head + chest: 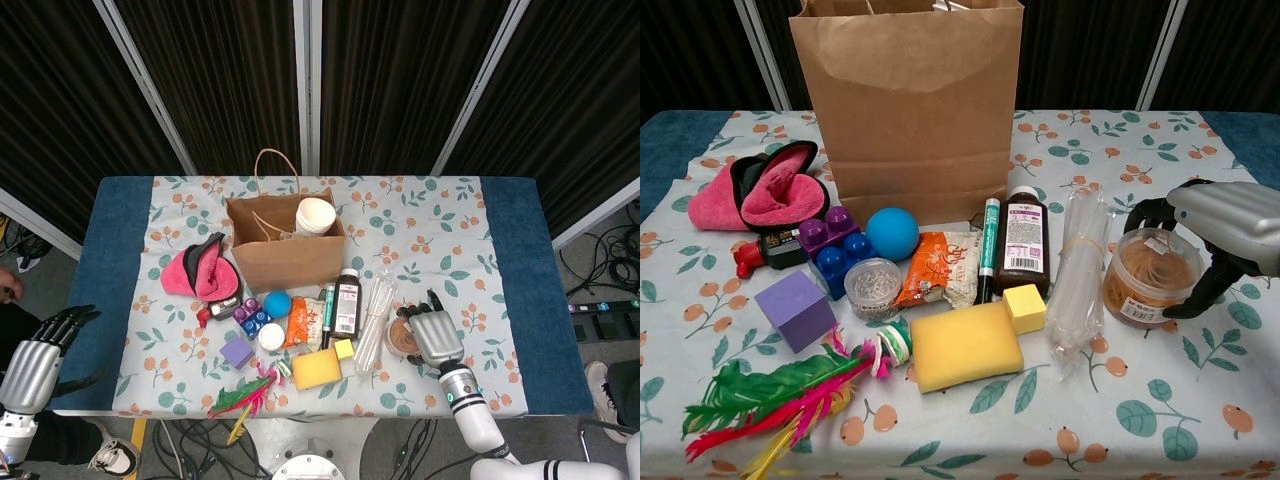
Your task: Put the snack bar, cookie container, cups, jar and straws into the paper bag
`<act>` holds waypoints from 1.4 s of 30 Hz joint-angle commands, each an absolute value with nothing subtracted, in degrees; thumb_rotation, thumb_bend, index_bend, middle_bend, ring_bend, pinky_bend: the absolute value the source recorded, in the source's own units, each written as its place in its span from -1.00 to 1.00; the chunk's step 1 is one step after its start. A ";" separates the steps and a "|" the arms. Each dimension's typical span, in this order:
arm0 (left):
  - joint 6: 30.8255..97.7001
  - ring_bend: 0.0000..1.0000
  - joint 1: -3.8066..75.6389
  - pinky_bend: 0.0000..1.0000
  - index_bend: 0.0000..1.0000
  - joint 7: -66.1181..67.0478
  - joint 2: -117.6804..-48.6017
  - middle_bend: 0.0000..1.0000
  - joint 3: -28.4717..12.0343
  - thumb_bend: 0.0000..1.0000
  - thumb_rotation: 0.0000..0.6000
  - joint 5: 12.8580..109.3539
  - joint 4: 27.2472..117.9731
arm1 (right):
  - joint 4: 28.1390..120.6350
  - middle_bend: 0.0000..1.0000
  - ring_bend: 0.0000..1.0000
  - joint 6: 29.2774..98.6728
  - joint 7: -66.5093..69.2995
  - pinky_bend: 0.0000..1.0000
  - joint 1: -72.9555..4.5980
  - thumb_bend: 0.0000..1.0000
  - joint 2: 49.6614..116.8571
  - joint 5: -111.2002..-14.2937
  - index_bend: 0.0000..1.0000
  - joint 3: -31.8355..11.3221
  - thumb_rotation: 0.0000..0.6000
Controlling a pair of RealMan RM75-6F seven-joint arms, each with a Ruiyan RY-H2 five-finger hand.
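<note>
The clear round jar [1145,275] with an orange-brown filling stands on the table right of the bundle of clear straws [1077,275]. My right hand [1225,225] wraps around it, fingers curled over its far rim and thumb against its near right side; in the head view the right hand [437,335] covers part of the jar [400,335]. The brown paper bag [285,250] stands upright at the back with white cups [315,216] inside. An orange snack packet [938,280] lies in front of the bag. My left hand [30,365] hangs off the table's left front corner, holding nothing, fingers apart.
Between bag and front edge lie a brown bottle [1023,245], green marker [989,250], yellow sponge [965,345], blue ball [891,233], purple blocks [830,250], a small tub of clips [872,287] and feathers [790,395]. A pink cloth [765,195] sits at the left.
</note>
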State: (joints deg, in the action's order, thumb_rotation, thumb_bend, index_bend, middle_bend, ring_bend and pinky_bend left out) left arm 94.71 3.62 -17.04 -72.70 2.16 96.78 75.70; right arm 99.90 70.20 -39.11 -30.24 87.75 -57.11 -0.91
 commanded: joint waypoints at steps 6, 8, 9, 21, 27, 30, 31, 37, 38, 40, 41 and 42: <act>94.77 -0.61 3.54 -0.49 -0.47 -17.07 -72.56 -0.44 2.24 -0.80 1.00 96.77 75.87 | 100.16 -0.07 -0.36 70.87 -39.69 -0.94 -29.70 -0.82 87.56 -57.51 -0.05 -1.36 1.00; 94.76 -0.61 3.55 -0.49 -0.47 -17.07 -72.51 -0.44 2.24 -0.80 1.00 96.78 75.94 | 101.11 -0.07 -0.35 71.55 -39.56 -0.94 -29.54 -0.81 86.94 -58.27 -0.04 -1.71 1.00; 94.76 -0.61 3.54 -0.49 -0.47 -17.05 -72.46 -0.44 2.26 -0.80 1.00 96.80 75.99 | 102.18 -0.06 -0.35 72.35 -39.42 -0.93 -29.41 -0.81 86.23 -59.14 -0.04 -2.09 1.00; 94.81 -0.61 3.48 -0.49 -0.47 -16.93 -72.35 -0.44 2.50 -0.80 1.00 97.10 76.44 | 123.42 -0.03 -0.35 81.29 -41.94 -0.92 -33.30 -0.80 72.23 -62.80 -0.01 -19.24 1.00; 95.09 -0.61 3.38 -0.49 -0.47 -16.87 -72.18 -0.44 2.40 -0.80 1.00 97.06 76.50 | 121.02 -0.03 -0.35 80.39 -47.27 -0.84 -44.35 -0.79 75.69 -53.20 0.01 -31.36 1.00; 94.86 -0.61 3.41 -0.49 -0.47 -17.03 -72.15 -0.44 2.31 -0.80 1.00 96.76 76.29 | 116.04 -0.04 -0.35 80.05 -49.47 -0.83 -50.45 -0.79 80.31 -48.68 0.01 -34.01 1.00; 94.72 -0.61 3.46 -0.49 -0.47 -17.16 -72.21 -0.44 2.17 -0.80 1.00 96.52 76.22 | 114.21 -0.04 -0.35 80.29 -50.17 -0.83 -52.67 -0.79 82.45 -46.84 0.01 -34.71 1.00; 94.18 -0.61 3.95 -0.49 -0.47 -17.90 -72.51 -0.44 1.26 -0.80 1.00 95.50 75.80 | 101.85 -0.04 -0.35 80.12 -51.46 -0.83 -62.12 -0.78 93.12 -41.86 0.01 -34.84 1.00; 94.13 -0.61 4.02 -0.49 -0.47 -18.03 -72.47 -0.44 1.13 -0.80 1.00 95.38 75.73 | 99.86 -0.04 -0.35 79.73 -51.54 -0.83 -63.30 -0.78 94.56 -41.15 0.02 -34.69 1.00; 94.08 -0.61 4.16 -0.49 -0.47 -18.38 -72.35 -0.44 0.72 -0.80 1.00 94.95 75.62 | 95.50 -0.04 -0.35 78.87 -51.37 -0.83 -65.84 -0.78 97.72 -40.25 0.02 -34.34 1.00; 94.05 -0.61 4.19 -0.49 -0.47 -18.54 -72.31 -0.44 0.59 -0.80 1.00 94.77 75.58 | 93.71 -0.05 -0.35 78.54 -51.23 -0.83 -66.84 -0.78 99.01 -40.07 0.02 -34.17 1.00; 94.03 -0.61 4.19 -0.49 -0.47 -18.70 -72.27 -0.44 0.50 -0.80 1.00 94.61 75.48 | 92.03 -0.05 -0.35 78.22 -51.09 -0.83 -67.79 -0.78 100.24 -39.92 0.02 -34.04 1.00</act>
State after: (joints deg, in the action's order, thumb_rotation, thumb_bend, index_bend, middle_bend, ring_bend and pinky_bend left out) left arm 94.06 4.16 -18.64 -72.30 0.56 94.67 75.53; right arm 97.39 79.42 -50.80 -64.72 95.55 -41.96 -34.21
